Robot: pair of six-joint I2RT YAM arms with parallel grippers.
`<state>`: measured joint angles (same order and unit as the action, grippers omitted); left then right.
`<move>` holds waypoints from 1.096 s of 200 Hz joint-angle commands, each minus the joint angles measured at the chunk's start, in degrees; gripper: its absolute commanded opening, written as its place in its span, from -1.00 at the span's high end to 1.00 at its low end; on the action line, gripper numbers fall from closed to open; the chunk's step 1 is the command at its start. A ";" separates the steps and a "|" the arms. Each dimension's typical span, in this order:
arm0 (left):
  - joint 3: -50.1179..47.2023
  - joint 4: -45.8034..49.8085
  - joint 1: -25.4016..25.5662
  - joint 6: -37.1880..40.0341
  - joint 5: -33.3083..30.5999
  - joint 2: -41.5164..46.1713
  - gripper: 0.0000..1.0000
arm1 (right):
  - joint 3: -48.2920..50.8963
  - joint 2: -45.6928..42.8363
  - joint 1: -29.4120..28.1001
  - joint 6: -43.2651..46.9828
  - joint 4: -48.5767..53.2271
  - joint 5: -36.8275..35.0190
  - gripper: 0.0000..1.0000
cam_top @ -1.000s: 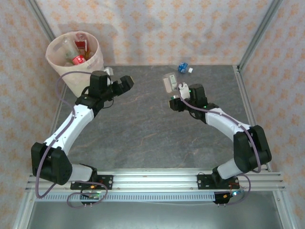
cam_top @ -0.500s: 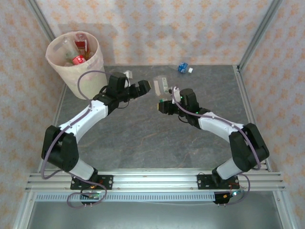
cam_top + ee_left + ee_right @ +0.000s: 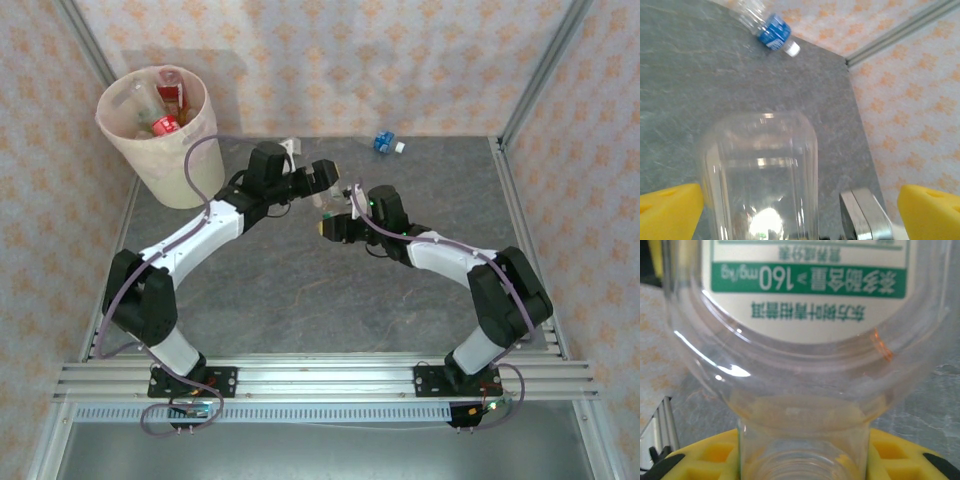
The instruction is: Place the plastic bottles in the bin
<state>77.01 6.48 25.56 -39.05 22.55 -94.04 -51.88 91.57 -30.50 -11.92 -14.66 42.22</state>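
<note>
- The grey stone-look table (image 3: 290,290) takes up most of the scene.
- The bin (image 3: 192,160) stands upright at the far left corner. There are a few bottles inside it, and a red-label bottle (image 3: 165,125) is the easiest one to spot.
- The left gripper (image 3: 799,212) is out over the far middle of the table, well right of the bin. Its jaws are spread wide, with a yellow fingertip on each side of the clear bottle's base. There's an obvious gap on one side, and on the other I honestly can't tell if it touches.
- The right gripper (image 3: 802,462) faces it from the near right, just beside it. Its jaws are narrow and clamped on the neck of the clear bottle.
- The clear bottle (image 3: 760,170) has a green-and-white label and is up off the table between the two grippers. Its neck is in the right one and its base end pokes in between the left one's open fingers.
- A blue-label bottle (image 3: 383,143) with a white cap lies on its side at the far edge, right of centre. It's well apart from both grippers.
</note>
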 commanded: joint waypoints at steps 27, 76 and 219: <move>8.03 15.87 2.18 3.92 -10.81 -4.13 -1.00 | -3.49 0.08 -0.88 1.81 -2.31 4.98 1.00; 8.11 13.64 2.75 3.28 -6.90 -5.89 -0.82 | -4.28 0.09 -1.31 2.31 -2.09 7.10 1.00; 0.79 5.47 -0.93 -0.55 -5.80 0.16 0.00 | 0.30 -10.66 -1.35 10.99 6.22 -6.67 -0.98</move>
<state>79.48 15.16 26.09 -38.15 17.15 -97.95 -53.54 86.72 -31.46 -5.19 -8.78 41.52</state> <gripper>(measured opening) 0.571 0.990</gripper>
